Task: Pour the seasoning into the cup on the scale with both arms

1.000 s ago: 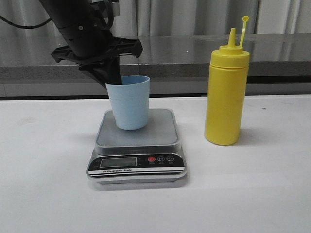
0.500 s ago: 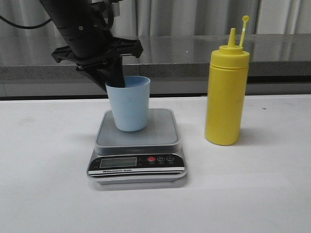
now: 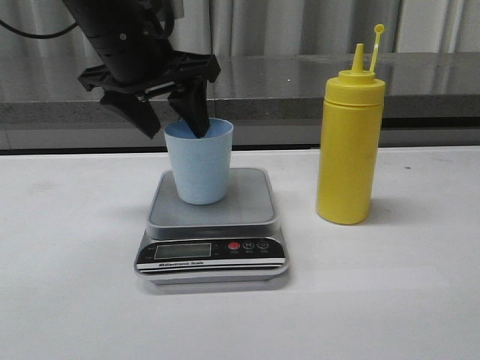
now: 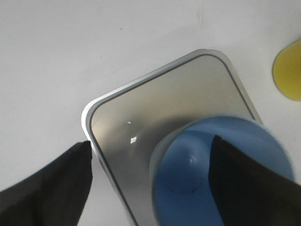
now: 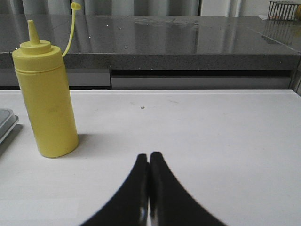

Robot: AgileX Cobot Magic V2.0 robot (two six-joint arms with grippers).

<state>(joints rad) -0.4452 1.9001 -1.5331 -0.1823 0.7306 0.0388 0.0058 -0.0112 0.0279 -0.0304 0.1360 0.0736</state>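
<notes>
White tabletop, cup (image 3: 199, 161) now sitting on the scale (image 3: 212, 225) since my left gripper (image 3: 166, 112) just spread its fingers off the rim, so next I send the pressed-together right gripper (image 5: 149, 188) for the untouched yellow bottle (image 3: 349, 146).

I see a white bench (image 3: 67, 300) carrying the scale (image 3: 211, 232) near its middle and, standing upright on the bare surface just to the scale's right and apart from it, the yellow seasoning bottle (image 3: 349, 142).
</notes>
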